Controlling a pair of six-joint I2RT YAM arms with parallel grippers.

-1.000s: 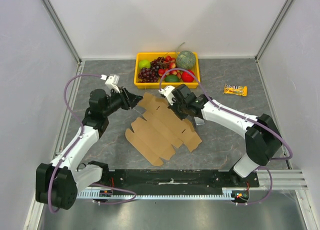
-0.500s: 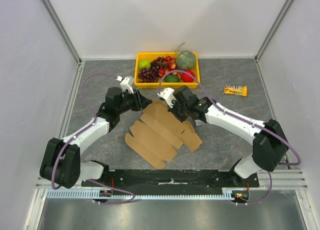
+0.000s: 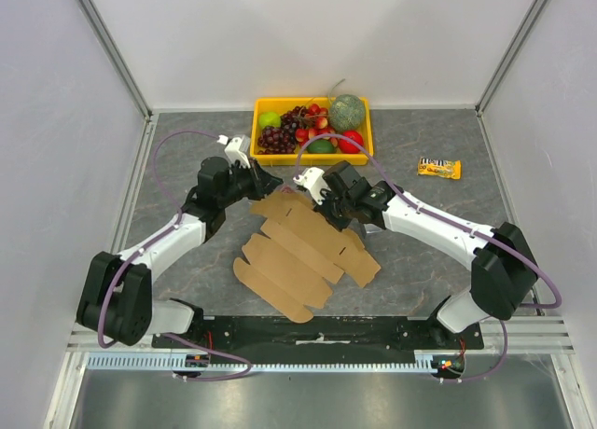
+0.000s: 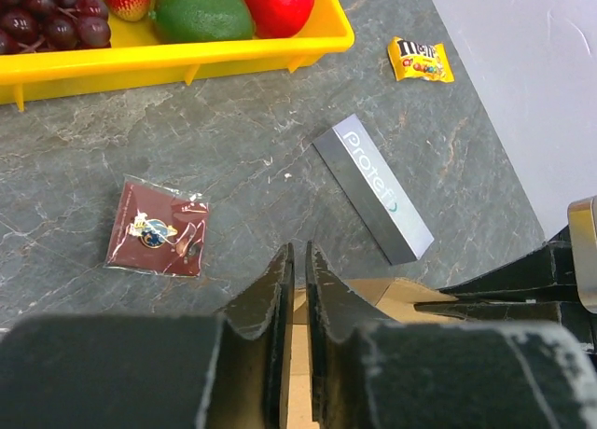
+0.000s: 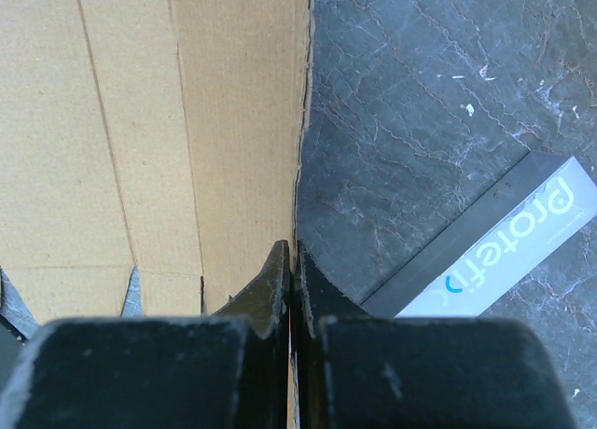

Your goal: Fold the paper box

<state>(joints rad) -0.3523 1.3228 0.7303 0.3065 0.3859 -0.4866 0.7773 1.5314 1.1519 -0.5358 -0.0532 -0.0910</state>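
Paper box: the paper box (image 3: 303,252) is an unfolded sheet held up off the table (image 3: 405,262) by its tray-side edge, just in front of the yellow tray (image 4: 233,51), on the side facing your arms.
Right tool: the right tool (image 5: 293,252) is clamped on the sheet's edge, on the side facing the tray.
Left tool: the left tool (image 4: 298,254) sits at the sheet's tray-side corner, jaws almost together. Cardboard shows in the slit, but you cannot tell whether it bites.
Risk: if you lift the two corners unevenly, the thin board likely bends off its creases or tears at a notch. A shallow pinch may let it slide out. A swinging flap could shove the Protefix carton (image 4: 373,191) lying in front of the tray's right end.
Materials: plain brown board, faintly ribbed, with straight score lines and notched flaps. The table is grey and veined like stone, and the tray is glossy plastic.
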